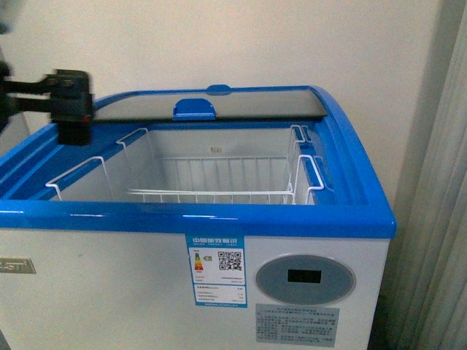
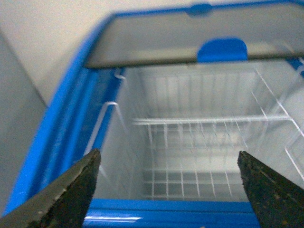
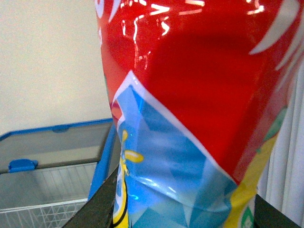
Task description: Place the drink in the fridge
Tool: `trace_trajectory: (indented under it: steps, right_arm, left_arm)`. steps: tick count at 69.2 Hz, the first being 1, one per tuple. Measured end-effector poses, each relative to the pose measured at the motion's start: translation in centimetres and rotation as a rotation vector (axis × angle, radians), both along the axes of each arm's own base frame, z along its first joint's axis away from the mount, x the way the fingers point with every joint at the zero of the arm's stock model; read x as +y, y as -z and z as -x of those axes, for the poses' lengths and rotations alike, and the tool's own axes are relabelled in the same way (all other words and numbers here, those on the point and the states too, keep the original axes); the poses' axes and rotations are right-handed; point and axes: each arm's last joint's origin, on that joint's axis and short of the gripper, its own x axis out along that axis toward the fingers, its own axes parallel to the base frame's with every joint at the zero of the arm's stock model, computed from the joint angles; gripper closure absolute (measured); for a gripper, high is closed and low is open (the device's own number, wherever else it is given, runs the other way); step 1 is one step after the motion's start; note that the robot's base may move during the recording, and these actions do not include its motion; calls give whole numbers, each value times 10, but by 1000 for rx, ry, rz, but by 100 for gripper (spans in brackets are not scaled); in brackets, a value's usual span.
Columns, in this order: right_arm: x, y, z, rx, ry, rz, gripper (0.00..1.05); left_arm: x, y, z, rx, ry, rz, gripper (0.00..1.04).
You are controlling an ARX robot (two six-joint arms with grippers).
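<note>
Horizontally outstretched, left gripper (image 2: 167, 159) hangs wide-open over fridge (image 1: 219, 219); right gripper (image 3: 183, 211) grips drink (image 3: 190, 114)

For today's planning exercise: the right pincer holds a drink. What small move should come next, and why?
Probably swing the right pincer with the drink over the fridge opening: the lid is slid back, the wire basket lies exposed, and the drink is beside the fridge, not above it.
</note>
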Motion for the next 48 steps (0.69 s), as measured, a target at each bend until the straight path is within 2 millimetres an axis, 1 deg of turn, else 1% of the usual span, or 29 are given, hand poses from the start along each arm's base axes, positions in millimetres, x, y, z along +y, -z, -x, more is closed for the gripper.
trace_trajectory:
  steps: [1, 2, 4, 5, 6, 9, 10, 11, 14, 15, 17, 19, 20, 22, 24, 26, 28, 30, 34, 35, 36, 39, 40, 43, 44, 45, 48]
  right_arm:
    - [0, 0, 0, 0, 0, 0, 65]
    - [0, 0, 0, 0, -1, 0, 65]
    - [0, 0, 0, 0, -1, 0, 65]
    - [0, 0, 0, 0, -1, 0, 65]
    - [0, 0, 0, 0, -1, 0, 65]
    - [0, 0, 0, 0, -1, 0, 65]
    - [0, 1, -2, 26, -13, 11, 65]
    - [-1, 1, -4, 61, -13, 17, 65]
    - [-2, -5, -6, 183, -97, 76, 65]
    - [-3, -11, -7, 249, -127, 98, 65]
    - [-3, -12, -7, 357, -194, 131, 65]
    - [-4, -18, -5, 491, -290, 169, 65]
    - [-4, -17, -6, 558, -335, 183, 65]
    - [-3, -15, -7, 621, -379, 189, 65]
    - [-2, -8, -14, 709, -449, 211, 65]
    - [-1, -3, -20, 749, -489, 245, 65]
    - [-1, 0, -27, 777, -516, 266, 65]
    - [0, 2, -38, 796, -547, 332, 65]
    - [2, -1, -57, 800, -562, 417, 65]
    - [3, -4, -66, 796, -561, 465, 65]
    - [4, -6, -71, 793, -560, 490, 65]
    - [7, -11, -86, 790, -562, 560, 65]
    - [9, -15, -96, 790, -560, 610, 65]
    - [13, -20, -112, 792, -565, 684, 65]
    - [15, -20, -119, 796, -569, 699, 65]
    - [18, -21, -130, 805, -578, 759, 65]
    - [24, -21, -148, 828, -590, 821, 65]
  left_arm:
    - [2, 1, 7, -20, -6, 6, 23]
    - [7, 3, 21, -53, -18, 20, 27]
    - [11, 5, 35, -77, -28, 29, 30]
    - [14, 7, 42, -82, -33, 35, 32]
    - [19, 10, 57, -88, -41, 41, 36]
    - [27, 18, 79, -84, -45, 47, 41]
    - [32, 24, 93, -77, -43, 49, 44]
    - [34, 27, 99, -73, -42, 50, 46]
    - [39, 37, 117, -71, -61, 53, 51]
    - [42, 43, 126, -72, -73, 57, 55]
    - [43, 47, 132, -74, -78, 60, 59]
    - [43, 53, 142, -81, -73, 63, 65]
    - [43, 55, 144, -82, -67, 64, 69]
    - [43, 56, 147, -83, -64, 64, 73]
    - [43, 59, 149, -80, -62, 64, 78]
    - [43, 60, 151, -77, -62, 64, 81]
    - [43, 62, 152, -77, -63, 64, 85]
    - [43, 63, 155, -78, -63, 64, 90]
    - [43, 64, 158, -82, -62, 64, 97]
    - [43, 65, 159, -84, -63, 65, 101]
    - [43, 65, 160, -85, -62, 65, 103]
    - [43, 67, 162, -85, -62, 67, 102]
    - [43, 67, 163, -85, -63, 68, 102]
    - [43, 69, 165, -84, -63, 68, 102]
    - [43, 69, 165, -84, -63, 68, 102]
    - [43, 70, 167, -84, -63, 68, 102]
    - [43, 71, 169, -85, -63, 69, 102]
